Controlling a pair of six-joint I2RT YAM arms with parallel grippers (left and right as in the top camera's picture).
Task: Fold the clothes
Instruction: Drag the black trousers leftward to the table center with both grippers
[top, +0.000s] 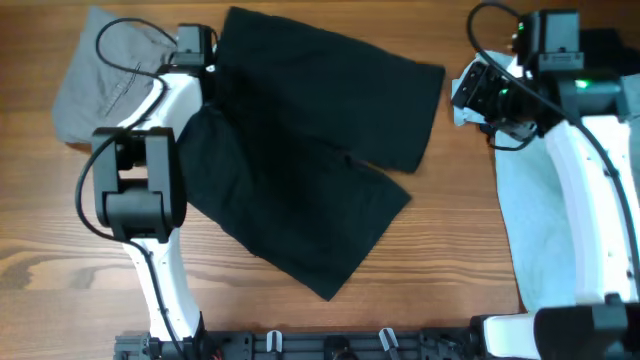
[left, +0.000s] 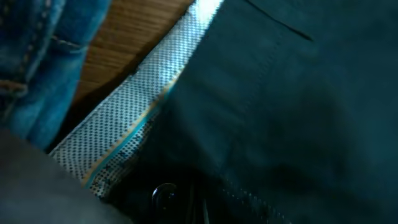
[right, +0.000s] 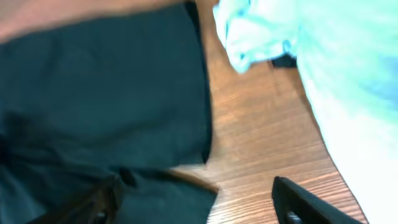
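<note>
The black shorts (top: 310, 140) lay spread over the middle of the table (top: 450, 250), not yet folded; one leg ran toward 2 o'clock, the other toward 5 o'clock. The grey shorts (top: 100, 75) sat at 10 o'clock and the light blue T-shirt (top: 545, 200) at 3 o'clock.

The left gripper (top: 200, 55) was at the black shorts' 10 o'clock edge, on the waistband; its wrist view showed the dotted white lining (left: 118, 130) and a button (left: 165, 194) close up, but whether its fingers pinched the band could not be told. The right gripper (right: 196, 199) hovered by the hem of the 2 o'clock leg, fingers spread wide, holding nothing.

The step in hand looked like taking hold for the first fold. The next move probably called for the right fingers to drop over that hem edge and close on both layers; then the leg could be carried across toward 8 o'clock while the waistband stayed put.
</note>
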